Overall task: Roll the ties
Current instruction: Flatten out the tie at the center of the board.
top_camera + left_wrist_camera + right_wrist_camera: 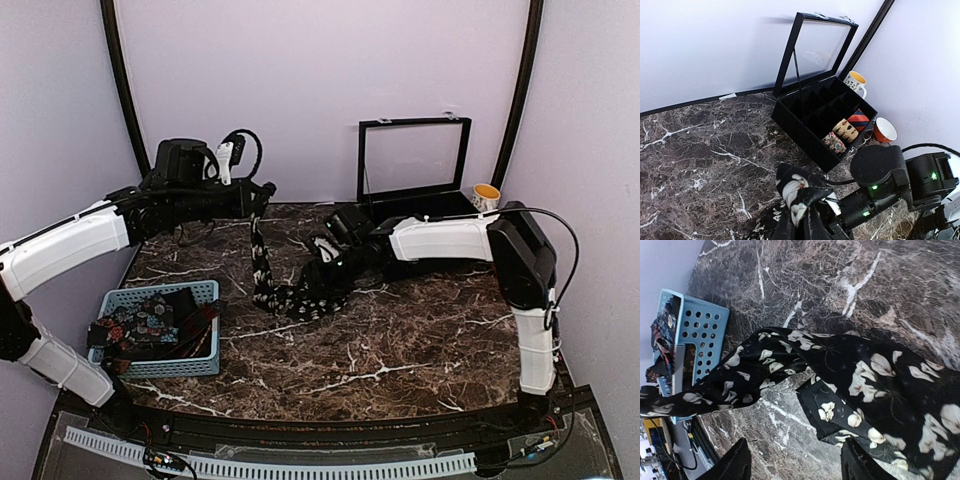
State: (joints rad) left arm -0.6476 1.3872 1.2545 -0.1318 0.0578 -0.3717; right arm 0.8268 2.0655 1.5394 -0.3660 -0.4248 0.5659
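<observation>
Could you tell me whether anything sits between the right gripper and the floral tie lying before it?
Nothing visible does: the right gripper has open jaws facing the tie directly, with only bare marble table around it.

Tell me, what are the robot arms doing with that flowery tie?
They're rolling ties. The left gripper is shut on one end of the black flowery tie, holding it up off the table. The right gripper is open above the part lying on the table. Three rolled ties sit in the black case; more wait in the blue basket.
</observation>
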